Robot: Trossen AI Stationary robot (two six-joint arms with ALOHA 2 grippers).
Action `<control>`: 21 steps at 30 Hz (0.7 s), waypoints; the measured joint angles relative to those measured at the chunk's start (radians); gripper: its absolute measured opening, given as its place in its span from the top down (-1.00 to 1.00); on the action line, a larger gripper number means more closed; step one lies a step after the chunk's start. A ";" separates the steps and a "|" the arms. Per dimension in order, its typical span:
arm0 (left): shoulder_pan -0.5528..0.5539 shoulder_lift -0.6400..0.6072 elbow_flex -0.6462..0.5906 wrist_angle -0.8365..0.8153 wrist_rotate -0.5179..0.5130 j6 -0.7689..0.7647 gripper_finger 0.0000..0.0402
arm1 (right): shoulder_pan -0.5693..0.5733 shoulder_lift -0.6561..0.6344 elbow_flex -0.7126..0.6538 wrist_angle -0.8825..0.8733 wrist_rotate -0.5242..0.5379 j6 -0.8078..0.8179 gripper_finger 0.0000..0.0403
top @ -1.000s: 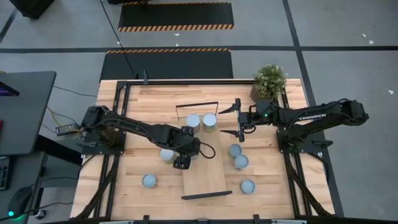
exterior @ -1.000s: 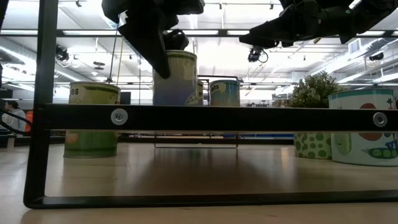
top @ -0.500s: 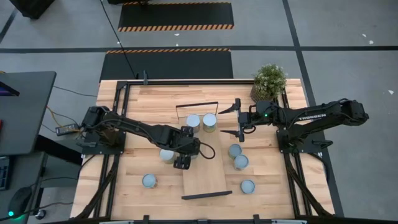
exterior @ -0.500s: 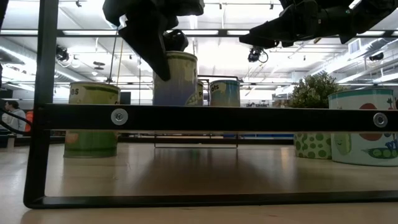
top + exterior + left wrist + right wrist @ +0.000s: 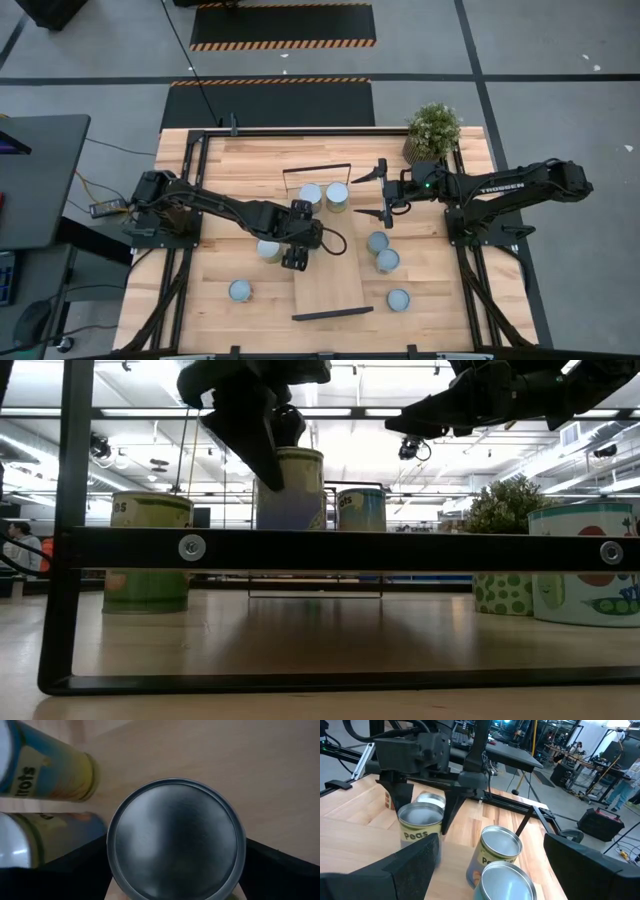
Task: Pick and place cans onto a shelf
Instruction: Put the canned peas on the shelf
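The shelf [image 5: 335,275] is a long light-wood board with black end frames, lying in the table's middle; its near frame [image 5: 350,548] crosses the low view. Two cans [image 5: 311,193] [image 5: 337,195] stand on its far end. My left gripper [image 5: 298,248] is open around a "Peas" can [image 5: 420,827] at the shelf's left edge. The can's bottom is hidden in the low view by the frame bar and in the right wrist view by my own finger. My right gripper [image 5: 372,194] is open and empty, right of the two shelf cans. My left gripper has the can between its two fingers, one dark finger [image 5: 60,870] on each side of the round top [image 5: 175,837]. The fingers come from above, pointing down, and reach down the can's side wall [image 5: 290,495]. The can stands upright; whether it rests on the shelf, I cannot tell.
One can [image 5: 268,249] stands on the table just left of the shelf, another [image 5: 240,290] nearer the front left. Three cans [image 5: 377,242] [image 5: 387,260] [image 5: 398,299] stand right of the shelf. A potted plant [image 5: 433,128] is at the far right corner.
My left gripper has moved a little toward the table's right edge with the can, and opened a little around it. The can stays upright.
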 joint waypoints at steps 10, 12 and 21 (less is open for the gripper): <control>-0.005 0.000 0.000 0.036 -0.013 0.065 -0.78 | 0.000 0.000 0.000 0.000 0.000 0.000 -0.83; -0.005 0.000 0.000 0.038 -0.013 0.070 -0.78 | 0.000 0.000 0.000 0.000 0.000 0.000 -0.83; -0.005 0.000 0.000 0.035 -0.014 0.015 -0.78 | 0.000 0.000 0.000 0.001 0.000 0.000 -0.83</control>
